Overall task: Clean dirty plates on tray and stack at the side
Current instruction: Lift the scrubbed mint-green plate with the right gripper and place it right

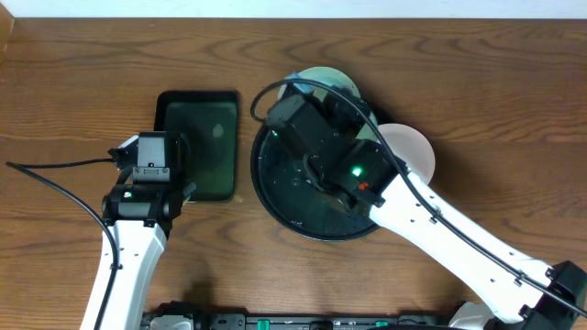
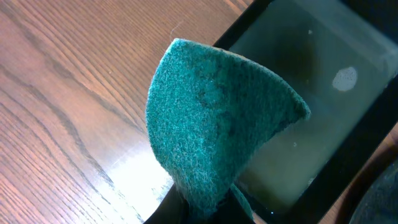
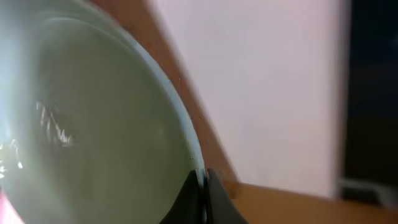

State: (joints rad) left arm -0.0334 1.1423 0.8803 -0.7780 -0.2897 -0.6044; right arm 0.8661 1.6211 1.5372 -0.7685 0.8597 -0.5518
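My right gripper (image 1: 307, 94) is shut on the rim of a pale mint plate (image 1: 328, 79) and holds it tilted above the far edge of the round black tray (image 1: 275, 197). In the right wrist view the fingers (image 3: 203, 182) pinch the plate's edge (image 3: 93, 124). A white plate (image 1: 411, 147) lies on the tray's right edge. A third plate is partly visible. My left gripper (image 1: 174, 151) is shut on a teal sponge (image 2: 211, 124) at the left edge of a rectangular tray.
The smaller rectangular black tray (image 1: 204, 147) holds murky liquid (image 2: 311, 106) and sits left of the round tray. A black cable (image 1: 55, 188) runs across the table on the left. The right arm (image 1: 440, 229) crosses the round tray.
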